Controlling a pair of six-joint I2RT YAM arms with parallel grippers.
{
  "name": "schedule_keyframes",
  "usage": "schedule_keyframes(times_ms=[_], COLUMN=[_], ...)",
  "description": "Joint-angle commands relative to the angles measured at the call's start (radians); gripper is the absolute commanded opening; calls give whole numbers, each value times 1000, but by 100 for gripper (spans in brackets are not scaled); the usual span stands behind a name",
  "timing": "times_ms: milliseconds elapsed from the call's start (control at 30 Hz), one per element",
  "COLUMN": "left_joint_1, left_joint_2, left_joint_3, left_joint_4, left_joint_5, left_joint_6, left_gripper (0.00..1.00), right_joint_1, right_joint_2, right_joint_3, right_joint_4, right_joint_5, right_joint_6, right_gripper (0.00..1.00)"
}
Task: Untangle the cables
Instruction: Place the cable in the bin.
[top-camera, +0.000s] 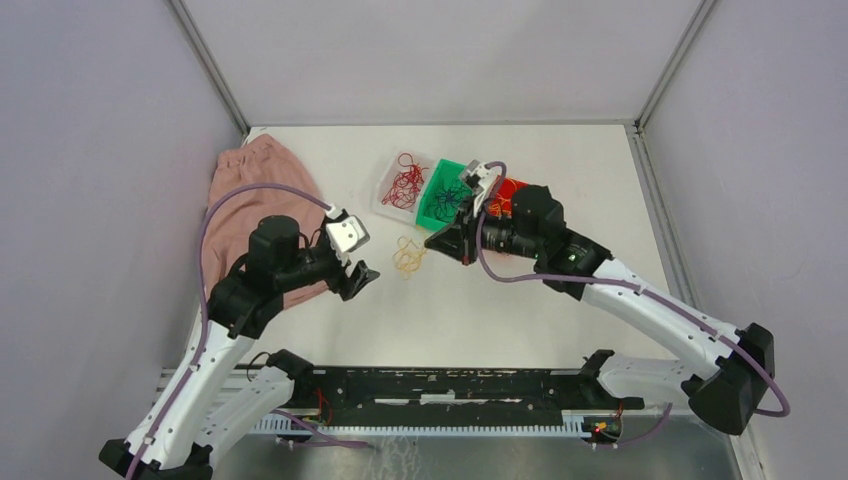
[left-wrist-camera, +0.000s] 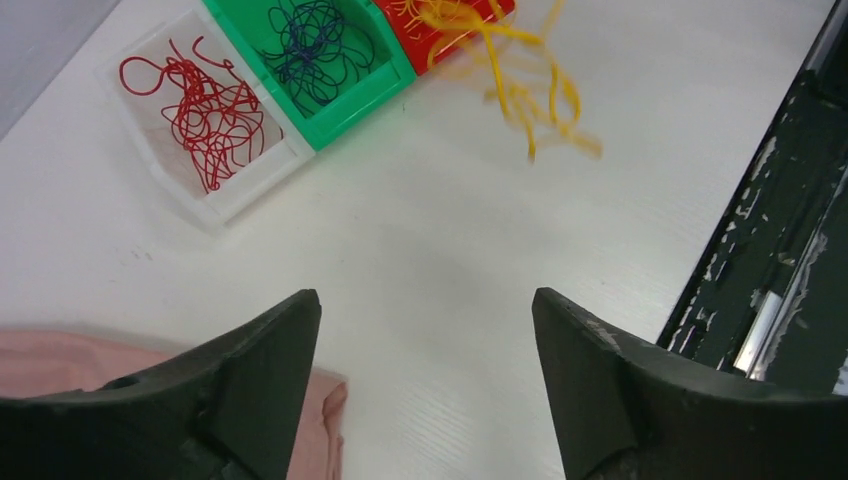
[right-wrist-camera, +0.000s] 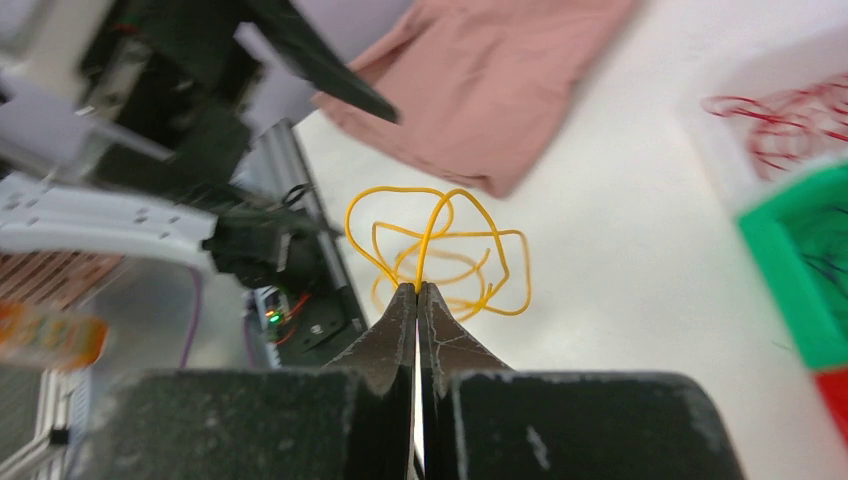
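The cables are sorted by colour. Red cables (top-camera: 404, 184) lie in a clear tray (top-camera: 383, 199), and dark blue cables (top-camera: 446, 194) lie in a green bin (top-camera: 437, 217). My right gripper (right-wrist-camera: 418, 288) is shut on a strand of a looping yellow cable bundle (right-wrist-camera: 442, 250), which hangs from its tips over the white table. From above, that bundle (top-camera: 408, 258) sits just left of the right gripper (top-camera: 432, 240). In the left wrist view the bundle (left-wrist-camera: 530, 92) is blurred in front of a red bin (left-wrist-camera: 432, 40) holding more yellow wire. My left gripper (left-wrist-camera: 427, 300) is open and holds nothing.
A pink cloth (top-camera: 258, 190) lies at the table's left, under the left arm. Its edge (left-wrist-camera: 322, 420) shows by the left finger. The red bin (top-camera: 511, 190) is partly hidden by the right arm. A black rail (top-camera: 450, 385) runs along the near edge.
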Motion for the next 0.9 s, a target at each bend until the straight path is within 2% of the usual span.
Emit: schedule_keyframes(times_ms=[0,100,500,667,700,733,800,867], left_joint_1=[4,4,5,6,5,4,4,6], left_joint_2=[1,34,69,64,65,66,72,83], left_joint_3=[41,71,88,100,100,102,103,106], left_joint_4=[-39,-90,-101,-99,-97,-96,-94,-92], left_joint_5=[-31,-57,-134,-149,-153,-156,-163,-176], left_joint_6=[57,74,53,70,73,73,70,63], left_gripper=[90,99,99,99,99,99,99,99], right_joint_1=[-128,-194,-327,-347,-347,-347,-347,-347], right_joint_2=[-7,27,353,433,445,455,458,433], right_joint_3=[90,135,274,321,334,348,366,358], right_joint_4=[-87,-147,-162,-198,-213,-238,-276,-280], right_joint_5=[120,226,620,651,662,682,722,766], right_joint_6=[-36,-90,-256,-220,-213,-207,-193,-185], right_gripper=[0,0,0,0,4,13,38,54])
